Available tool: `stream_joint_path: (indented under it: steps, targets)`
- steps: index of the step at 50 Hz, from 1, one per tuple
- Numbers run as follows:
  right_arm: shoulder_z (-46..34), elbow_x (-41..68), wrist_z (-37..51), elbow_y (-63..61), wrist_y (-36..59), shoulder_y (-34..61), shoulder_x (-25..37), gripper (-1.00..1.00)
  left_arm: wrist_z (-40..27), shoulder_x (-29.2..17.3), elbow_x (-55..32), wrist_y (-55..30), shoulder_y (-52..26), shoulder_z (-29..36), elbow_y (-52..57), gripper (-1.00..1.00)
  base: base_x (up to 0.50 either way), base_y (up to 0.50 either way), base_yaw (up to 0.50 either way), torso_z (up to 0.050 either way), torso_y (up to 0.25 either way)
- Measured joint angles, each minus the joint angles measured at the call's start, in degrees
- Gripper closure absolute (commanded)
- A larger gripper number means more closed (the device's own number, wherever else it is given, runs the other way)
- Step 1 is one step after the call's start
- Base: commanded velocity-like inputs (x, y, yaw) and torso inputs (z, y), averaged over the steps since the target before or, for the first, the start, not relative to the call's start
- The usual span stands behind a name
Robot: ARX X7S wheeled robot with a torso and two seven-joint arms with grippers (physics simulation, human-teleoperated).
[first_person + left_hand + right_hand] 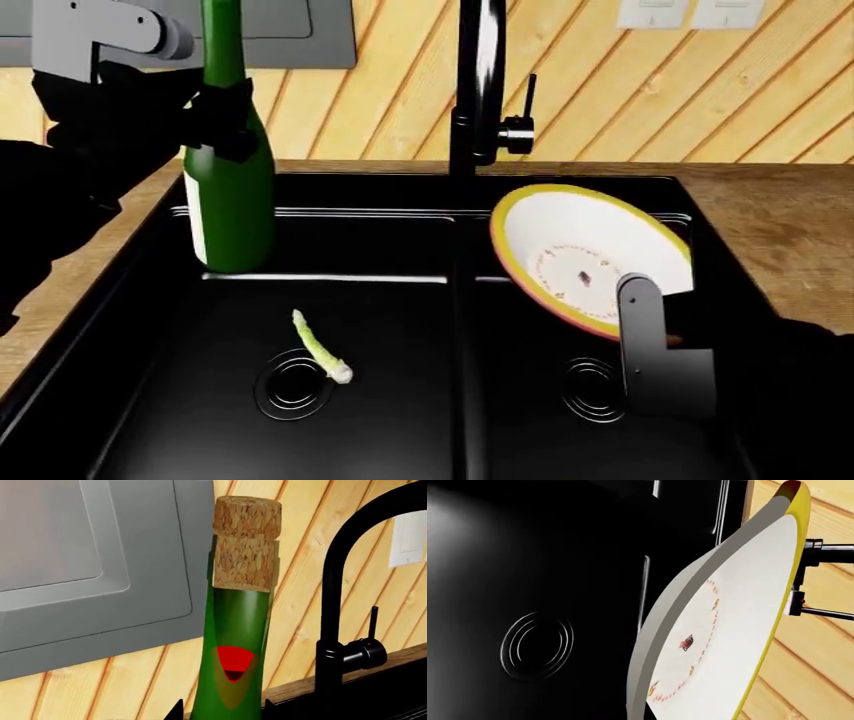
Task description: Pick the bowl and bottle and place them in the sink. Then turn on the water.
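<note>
Item 1, the bottle (230, 190): dark green glass, corked, long axis upright. It hung over the rear of the sink's left basin, held at the shoulder by the left gripper (220, 122), whose dark fingers (238, 120) were clamped on either side of the glass. The left wrist view showed the cork (245, 542) and neck rising straight away from the gripper. Whether the base touched the basin floor could not be told; it appeared level with the back wall.

Item 2, the bowl (587, 255): white inside, yellow rim, tipped steeply on edge over the right basin with its inner face toward the camera. The right gripper (654, 350) held it at the lower rim, 1 finger (638, 315) lying across the inner face; the other finger was hidden behind.

Item 3, the sink (454, 330): black, 2 basins, 1 drain in each. A small green stalk (320, 348) lay beside the left drain (291, 385).

Item 4, the faucet (478, 90): black, standing behind the centre divider, its lever (529, 100) on the side toward the right basin.

Governing relation, as judged: each load lay directly above its own basin, so the coming move would be straight down and then release. The lever stood nearer the right arm than the left.
</note>
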Motion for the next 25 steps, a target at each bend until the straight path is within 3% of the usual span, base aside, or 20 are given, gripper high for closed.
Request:
stream_joint_path:
  steps: [25]
  targets:
    - [-5.18,-3.18,-7.22,8.04,-2.30,3.29,-3.65,1.00,-3.46,1.07,-0.14,-1.65,-0.43,-2.97,-3.10,1.00,0.00,0.00,0.00,0.000,0.000]
